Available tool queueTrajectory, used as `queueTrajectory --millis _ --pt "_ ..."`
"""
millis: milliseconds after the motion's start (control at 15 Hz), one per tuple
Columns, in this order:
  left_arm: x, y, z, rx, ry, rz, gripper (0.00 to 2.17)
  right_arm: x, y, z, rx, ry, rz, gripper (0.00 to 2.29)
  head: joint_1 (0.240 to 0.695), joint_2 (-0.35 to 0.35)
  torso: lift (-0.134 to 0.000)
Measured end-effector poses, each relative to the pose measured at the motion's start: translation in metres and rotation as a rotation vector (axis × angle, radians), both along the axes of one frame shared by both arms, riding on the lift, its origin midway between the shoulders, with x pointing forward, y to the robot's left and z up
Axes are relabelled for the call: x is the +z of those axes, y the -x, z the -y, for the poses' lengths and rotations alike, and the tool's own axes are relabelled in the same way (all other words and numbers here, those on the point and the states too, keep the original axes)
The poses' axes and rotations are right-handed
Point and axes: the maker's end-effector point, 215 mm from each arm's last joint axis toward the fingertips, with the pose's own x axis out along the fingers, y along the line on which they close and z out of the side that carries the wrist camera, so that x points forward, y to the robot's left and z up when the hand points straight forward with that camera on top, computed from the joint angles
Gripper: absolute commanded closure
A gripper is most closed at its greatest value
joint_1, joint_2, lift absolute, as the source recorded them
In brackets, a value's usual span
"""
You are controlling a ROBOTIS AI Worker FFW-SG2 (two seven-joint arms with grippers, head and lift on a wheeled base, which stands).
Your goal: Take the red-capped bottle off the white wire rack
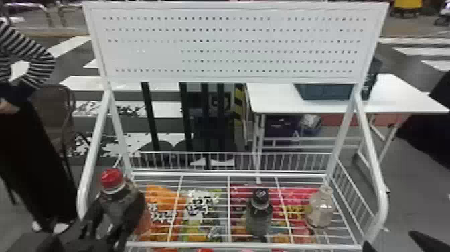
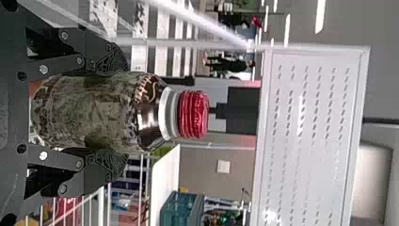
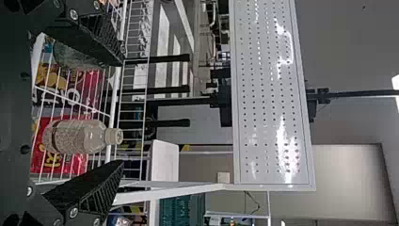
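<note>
We've red-cap btl [image 1: 121,198] upright, looks raised, at rack's [image 1: 201,175] L side. L end effector [image 2: 115,111] clamped on both flanks, prob. vs. tipping. R end effector [image 3: 122,111]: fingers apart, holding 0.

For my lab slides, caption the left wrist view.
The left gripper clasps the red-capped bottle between its two black fingers, a white perforated panel in the background.

Dark red-capped bottle [image 2: 117,110], closed, held upright, white wire rack's [image 1: 201,174] left side.
</note>
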Motion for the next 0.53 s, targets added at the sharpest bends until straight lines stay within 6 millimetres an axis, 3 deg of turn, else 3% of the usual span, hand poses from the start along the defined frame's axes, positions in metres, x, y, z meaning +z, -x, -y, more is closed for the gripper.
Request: queueTrajectory --millis 333,533 --pt "0.044 0.04 -0.12 0.138 0.018 0.031 1.69 -0.002 -0.005 -0.006 -0.056 0.006 -0.006 0.15 0.499 0.0 0.0" --pt "0.045 0.048 -0.151 0.173 0.013 0.014 1.69 -0.006 -0.006 -0.003 -0.093 0.013 -0.013 0.15 0.499 0.0 0.0"
